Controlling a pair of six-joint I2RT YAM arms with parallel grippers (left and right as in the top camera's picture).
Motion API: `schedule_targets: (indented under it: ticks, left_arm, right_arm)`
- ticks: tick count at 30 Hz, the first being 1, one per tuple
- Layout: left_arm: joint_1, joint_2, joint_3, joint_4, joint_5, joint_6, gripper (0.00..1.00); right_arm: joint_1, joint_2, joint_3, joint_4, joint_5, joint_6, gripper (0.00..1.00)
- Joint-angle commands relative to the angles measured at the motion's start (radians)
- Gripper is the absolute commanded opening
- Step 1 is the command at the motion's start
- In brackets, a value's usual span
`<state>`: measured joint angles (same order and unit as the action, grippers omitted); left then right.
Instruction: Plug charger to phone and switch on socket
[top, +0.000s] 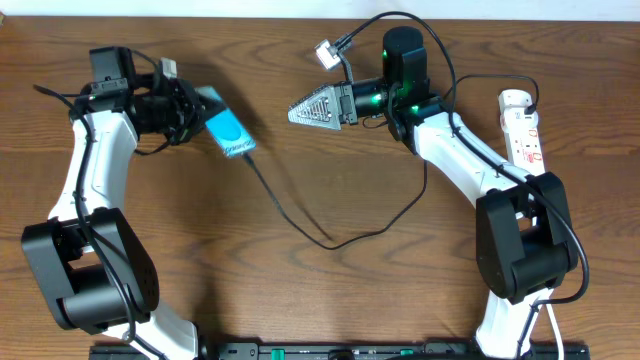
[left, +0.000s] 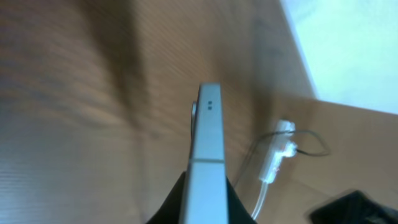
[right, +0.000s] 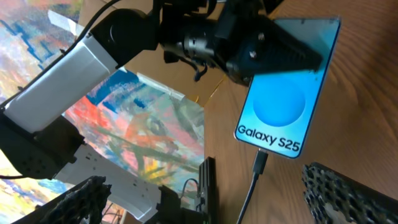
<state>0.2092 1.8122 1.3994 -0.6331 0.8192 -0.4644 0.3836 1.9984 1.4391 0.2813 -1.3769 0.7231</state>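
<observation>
**Clerk:** First entry, far left?

**Checker:** The left gripper (top: 203, 110), black. It is clamped on the upper end of the phone (top: 230, 130), with one finger lying over the top of the screen.

**Clerk:** Describe the phone.

**Checker:** Small flat rectangular slab. Light-blue screen with a darker blue circle at its middle. A white band near the lower edge is lettered "Galaxy S25". The side rail is pale grey and shows two small dots in the left wrist view. It sits left of centre over the wooden table (top: 350, 300), slanted, with its free end pointing down and to the right. I cannot tell whether that end touches the wood.

**Clerk:** Next along?

**Checker:** The charger (top: 300, 225), a long thin black cable. Its small black plug tip sits in the phone's lower edge, just below the band. The cable trails down and to the right, bends near the table's middle and climbs towards the right arm (top: 460, 150). There I lose it.

**Clerk:** And the other claw?

**Checker:** The right gripper (top: 300, 110) is right of the phone, apart from it and aimed at it. Its jaws are spread wide with nothing between them. Its dark ribbed fingers (right: 348, 190) show only at the lower corners of its own view.

**Clerk:** Last entry?

**Checker:** The socket (top: 522, 125), a short white power strip with red marks. It lies flat at the table's far right, beside the right arm and well apart from the phone. The switch position is too small to read.
</observation>
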Motion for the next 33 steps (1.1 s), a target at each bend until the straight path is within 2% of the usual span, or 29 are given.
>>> schedule_targets:
  ticks: [1, 6, 15, 24, 33]
  left_arm:
    - [0.003, -0.007, 0.003, -0.066, -0.186, 0.089, 0.07]
    - [0.003, -0.007, -0.074, -0.058, -0.238, 0.110, 0.07]
    - [0.003, -0.002, -0.229, 0.048, -0.237, 0.116, 0.07]
    - [0.003, -0.002, -0.362, 0.132, -0.249, 0.116, 0.07]
    - [0.003, -0.002, -0.416, 0.180, -0.256, 0.116, 0.07]
  right_arm:
    - [-0.007, 0.000, 0.013, -0.005, -0.021, -0.025, 0.99]
    - [-0.007, 0.000, 0.013, -0.009, -0.021, -0.026, 0.99]
    - [-0.023, 0.000, 0.013, -0.121, -0.020, -0.119, 0.99]
    - [-0.024, 0.000, 0.013, -0.156, -0.020, -0.156, 0.99]
    - [-0.023, 0.000, 0.013, -0.159, -0.021, -0.159, 0.99]
